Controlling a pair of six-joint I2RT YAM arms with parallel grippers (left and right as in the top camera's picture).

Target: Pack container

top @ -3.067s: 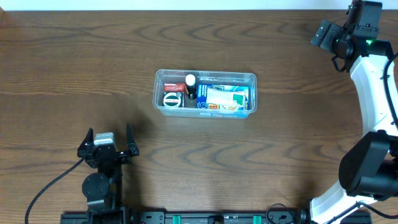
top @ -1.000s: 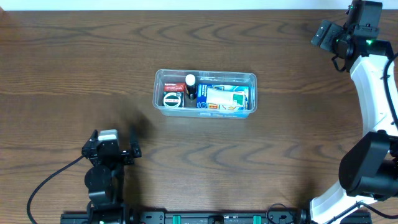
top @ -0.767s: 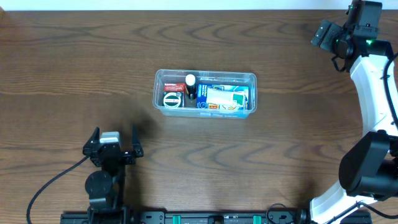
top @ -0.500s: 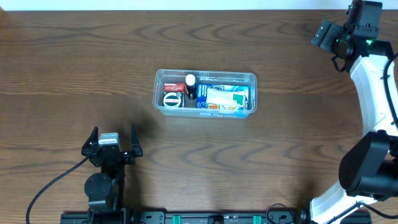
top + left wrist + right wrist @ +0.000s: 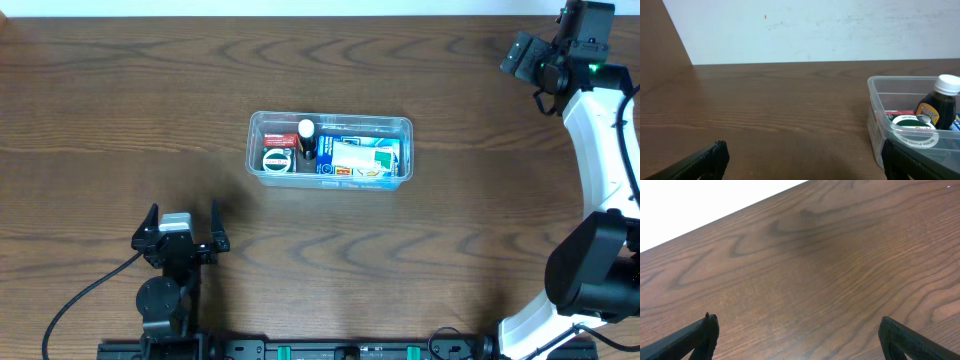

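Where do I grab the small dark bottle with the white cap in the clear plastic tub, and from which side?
Probably by its white cap, from straight above. The dark bottle stands upright, cap topmost, while the clear plastic tub, a round tin and blue boxes crowd its sides.

1. Table: dark brown wood grain, under and all round left gripper. Also fills the view below right gripper.
2. Wall: plain white, far ahead of left gripper, past table's far edge. Tiny red speck on it, upper left.
3. Bottle: dark brown w/ white cap and yellow label, standing, ahead and to right of left gripper.
4. Round tin: green/white printed lid, lying flat, just left of bottle, on its gripper side.
5. Red box: left of bottle, beyond tin.
6. Blue/white boxes: right of bottle; print too small to read.
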